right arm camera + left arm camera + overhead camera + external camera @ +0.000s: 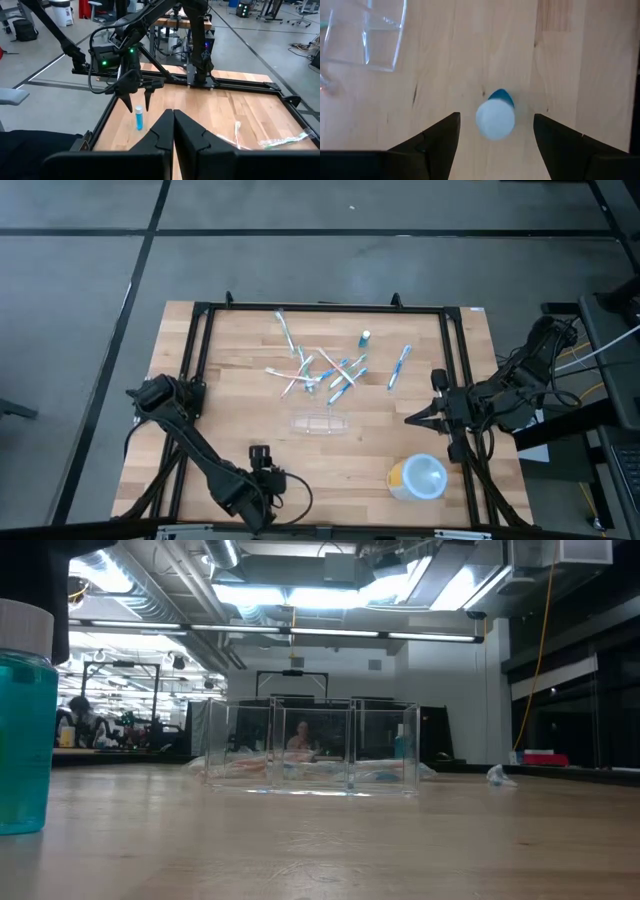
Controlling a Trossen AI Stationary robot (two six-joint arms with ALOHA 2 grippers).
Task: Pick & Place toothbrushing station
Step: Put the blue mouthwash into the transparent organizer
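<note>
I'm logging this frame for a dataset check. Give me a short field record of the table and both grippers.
station: clear toothbrushing station upright mid-table, untouched
left gripper: left gripper open, above a small blue bottle with a white cap, not touching it
right gripper: right gripper shut, hovering at the table's right side
toothbrushes: toothbrushes scattered beyond the station
container: round white and yellow container near the front right

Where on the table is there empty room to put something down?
Bare wood lies between the clear holder and the round white and yellow container, and along the table's left side. It is crowded behind the holder, where the toothbrushes lie scattered.
</note>
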